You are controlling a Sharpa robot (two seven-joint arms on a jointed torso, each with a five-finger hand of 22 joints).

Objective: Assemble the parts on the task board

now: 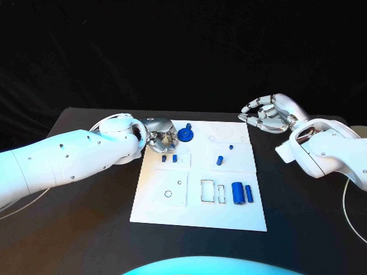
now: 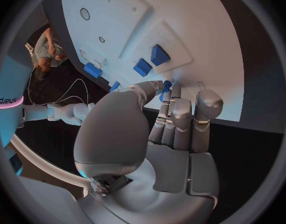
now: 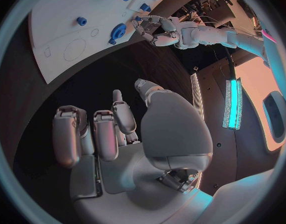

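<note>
Two silver, glossy multi-fingered hands flank a flat white task board (image 1: 163,212) that lies in the middle of a matte black table (image 1: 84,229); a black curtain closes off the top of the frame.

Left hand (image 1: 159,139): positioned at the upper left corner of the board. In the left wrist view its fingers (image 2: 180,119) are pressed together and curled toward the thumb, with a small blue part (image 2: 167,85) pinched at the tips.

Right hand (image 1: 268,114): above the table, off the upper right corner of the board and apart from it. Its fingers (image 3: 105,134) are loosely curled and slightly apart, holding nothing.

Board contents, head view:
- A blue gear-shaped part (image 1: 185,135), round with a toothed rim, lies just beside the left hand near the upper edge.
- Two small blue blocks (image 1: 170,158) stand side by side on a raised white panel at left centre.
- A short blue peg (image 1: 220,160) stands on the raised panel at right centre.
- Two blue cylinders (image 1: 242,192), one thick and one slim, lie parallel at lower right, beside two rectangular outlined recesses (image 1: 209,191).
- An oval outline (image 1: 168,194) is marked on the lower left panel, and a faint circular outline (image 1: 226,132) on the upper right area.
</note>
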